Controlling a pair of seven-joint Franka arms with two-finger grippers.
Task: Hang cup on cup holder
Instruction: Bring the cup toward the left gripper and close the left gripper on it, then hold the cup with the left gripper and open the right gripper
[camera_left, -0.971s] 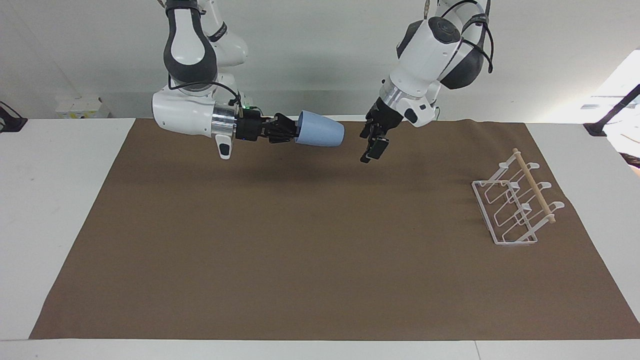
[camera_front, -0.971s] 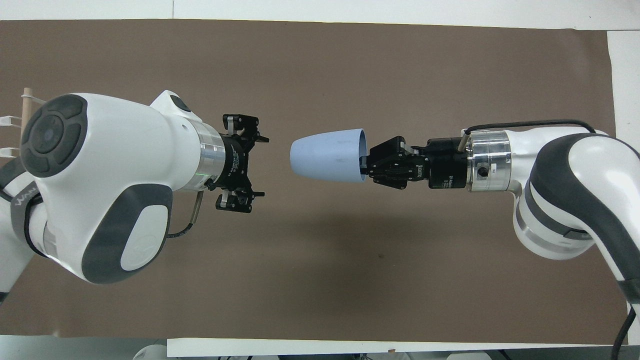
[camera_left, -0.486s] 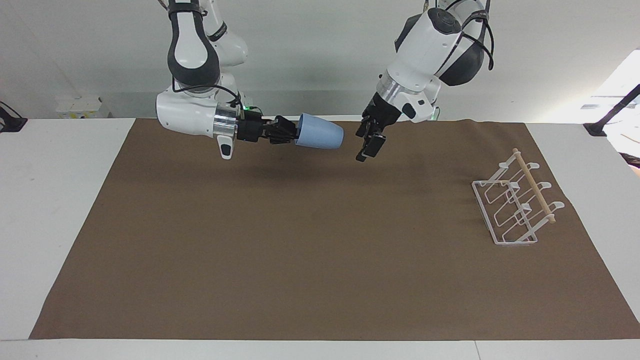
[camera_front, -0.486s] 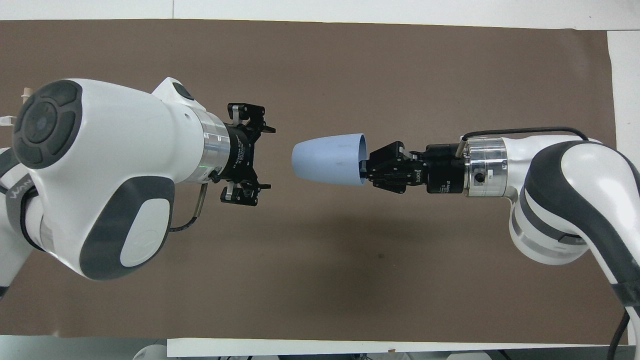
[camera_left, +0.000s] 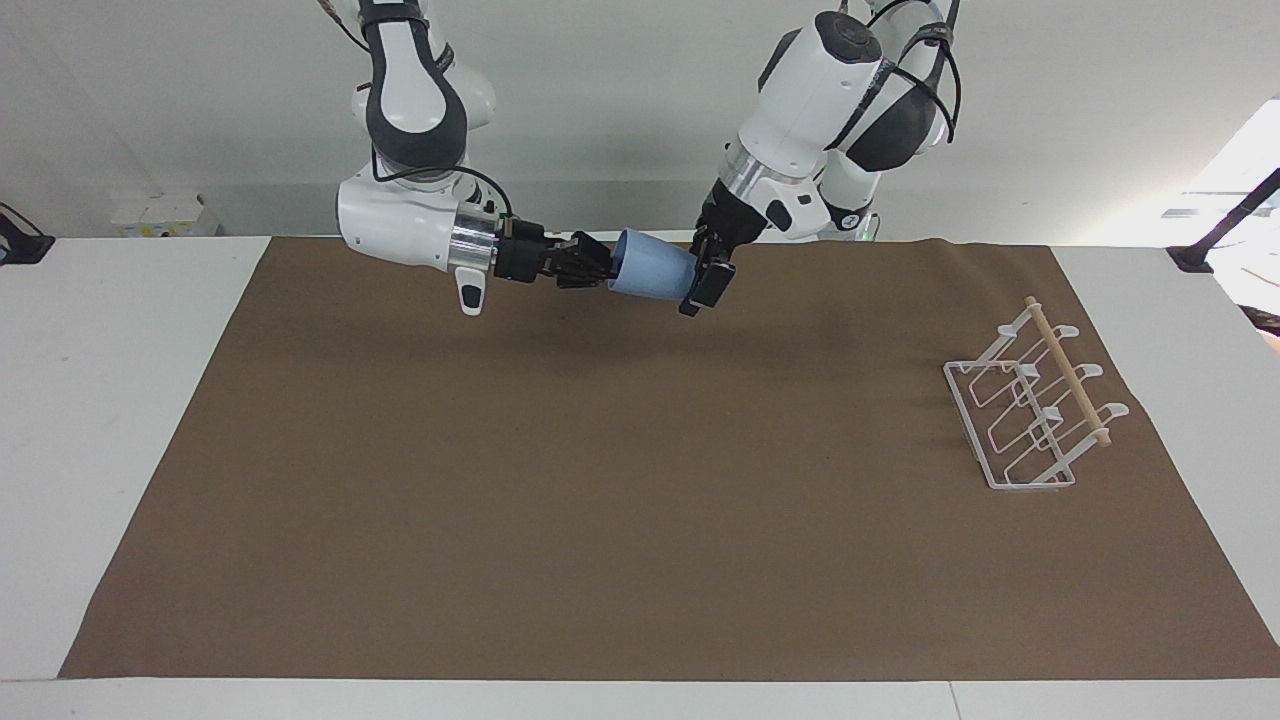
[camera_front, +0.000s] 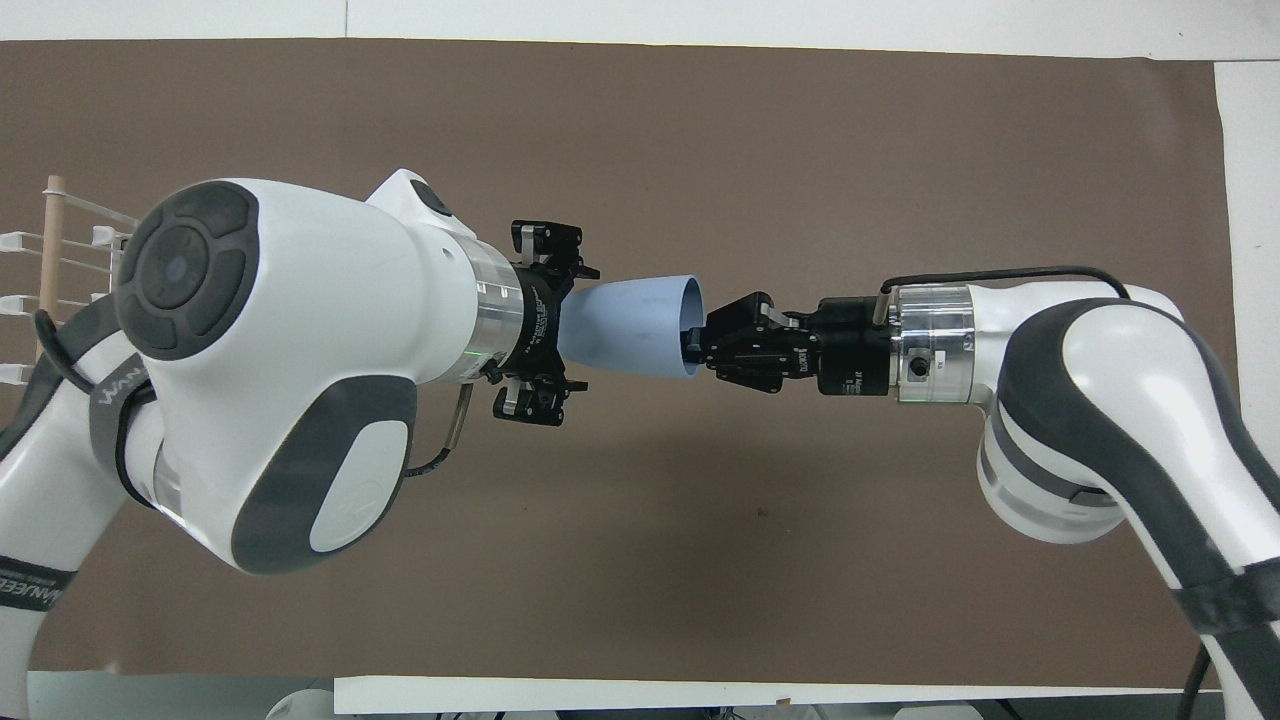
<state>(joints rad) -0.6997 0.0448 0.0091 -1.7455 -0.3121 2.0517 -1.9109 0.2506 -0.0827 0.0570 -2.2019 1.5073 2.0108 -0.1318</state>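
Gripping cup (camera_left: 650, 276) rim, right tool (camera_left: 598, 268), left tool (camera_left: 702, 277) spread around base

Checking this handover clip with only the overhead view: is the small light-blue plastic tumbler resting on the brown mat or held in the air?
Observer: In the air. The light-blue tumbler lies sideways above the brown mat, with the right gripper shut on its rim.
Operator: The left arm covers the rack. Anything on it?
Observer: No. The white wire cup holder with the wooden rod stands bare at the left arm's end of the mat.
Operator: Is the left gripper at cup height?
Observer: Yes. The open left gripper is level with the tumbler's base.
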